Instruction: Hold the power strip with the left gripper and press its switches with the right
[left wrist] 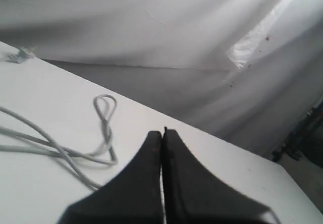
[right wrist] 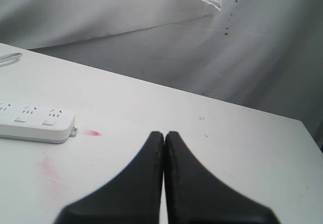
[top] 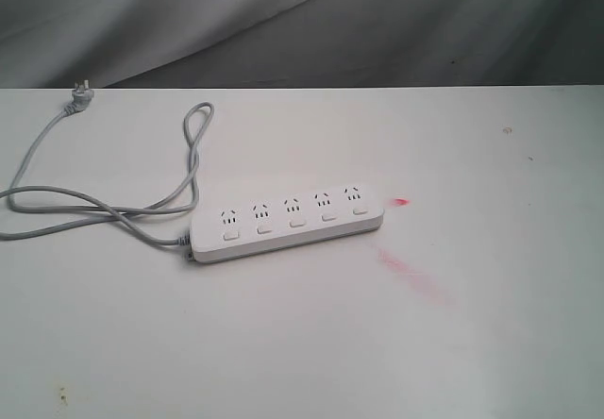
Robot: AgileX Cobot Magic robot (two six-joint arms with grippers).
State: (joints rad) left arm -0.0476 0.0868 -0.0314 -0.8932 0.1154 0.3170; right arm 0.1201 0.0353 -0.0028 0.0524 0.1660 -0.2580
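Observation:
The white power strip lies flat near the middle of the table, its five sockets in a row and a small white switch below each. Its grey cord loops off to the left and ends in a plug at the far edge. Neither arm shows in the exterior view. My left gripper is shut and empty, above the table with the cord ahead of it. My right gripper is shut and empty too, with the strip's end off to one side.
The white table carries a small red mark by the strip's right end and a pink smear in front of it. Grey cloth hangs behind the far edge.

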